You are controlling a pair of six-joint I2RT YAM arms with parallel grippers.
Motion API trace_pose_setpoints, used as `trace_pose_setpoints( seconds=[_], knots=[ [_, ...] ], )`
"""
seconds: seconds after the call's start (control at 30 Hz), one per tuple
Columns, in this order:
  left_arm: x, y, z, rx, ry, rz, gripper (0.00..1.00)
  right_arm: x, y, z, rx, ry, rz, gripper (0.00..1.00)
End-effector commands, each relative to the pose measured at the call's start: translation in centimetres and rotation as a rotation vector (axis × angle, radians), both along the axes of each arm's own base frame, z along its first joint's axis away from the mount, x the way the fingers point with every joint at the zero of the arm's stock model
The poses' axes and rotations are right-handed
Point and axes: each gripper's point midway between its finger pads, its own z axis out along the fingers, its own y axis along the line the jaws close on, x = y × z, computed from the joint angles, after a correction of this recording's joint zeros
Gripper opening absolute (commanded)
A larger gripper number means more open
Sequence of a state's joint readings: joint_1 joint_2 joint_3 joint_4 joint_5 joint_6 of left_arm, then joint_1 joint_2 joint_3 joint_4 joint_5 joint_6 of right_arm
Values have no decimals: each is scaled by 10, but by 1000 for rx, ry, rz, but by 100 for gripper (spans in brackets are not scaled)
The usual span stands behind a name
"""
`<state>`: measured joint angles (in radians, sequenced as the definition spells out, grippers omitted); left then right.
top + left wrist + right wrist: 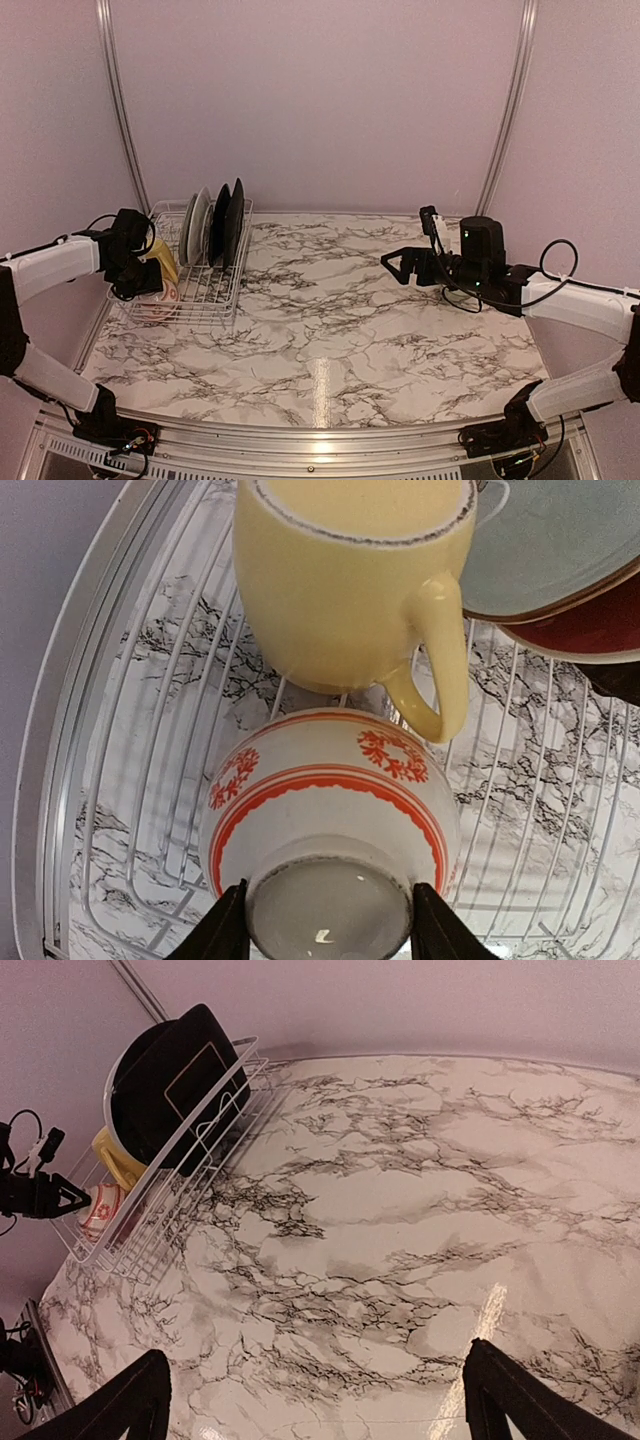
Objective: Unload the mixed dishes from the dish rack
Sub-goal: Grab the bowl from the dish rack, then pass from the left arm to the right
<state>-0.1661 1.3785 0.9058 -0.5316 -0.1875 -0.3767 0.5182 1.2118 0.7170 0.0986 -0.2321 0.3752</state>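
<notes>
The dish rack (215, 300) stands at the table's left. In it, a yellow mug (350, 590) stands behind a small red-and-white patterned bowl (330, 810), which is upside down. My left gripper (330, 930) is over the rack's near end, its fingers pressed on both sides of the bowl's foot ring. A pale green plate (560, 540), a red plate (590, 625) and black plates (228, 225) stand upright in the slots behind. My right gripper (315, 1400) is open and empty above the bare table, right of centre.
The rack's wire rim (60, 730) curves close on the left of the bowl. The wall runs just left of the rack. The marble table top (350, 320) stretches from the rack to the right arm (480, 260).
</notes>
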Motion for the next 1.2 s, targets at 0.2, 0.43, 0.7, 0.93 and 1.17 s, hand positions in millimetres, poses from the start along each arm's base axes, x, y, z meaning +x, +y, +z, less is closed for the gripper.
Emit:
trace_pose_setpoints(
  seconds=[0.2,0.43,0.7,0.93,1.17],
  knots=[
    [-1,-15,66,-110,-165,-43,35,3,4,4,34,13,-7,98],
    [-4,-36,113,-240,-300,-110,35,3,23,3,49,38,44,98],
    [-13,-70,179,-471,-503,-218,36,-6,91,24,113,40,184,97],
    [-14,-107,207,-790,-645,-293,36,-30,191,69,370,103,442,97],
    [-19,-136,229,-916,-750,-363,36,-64,271,112,558,77,698,96]
  ],
)
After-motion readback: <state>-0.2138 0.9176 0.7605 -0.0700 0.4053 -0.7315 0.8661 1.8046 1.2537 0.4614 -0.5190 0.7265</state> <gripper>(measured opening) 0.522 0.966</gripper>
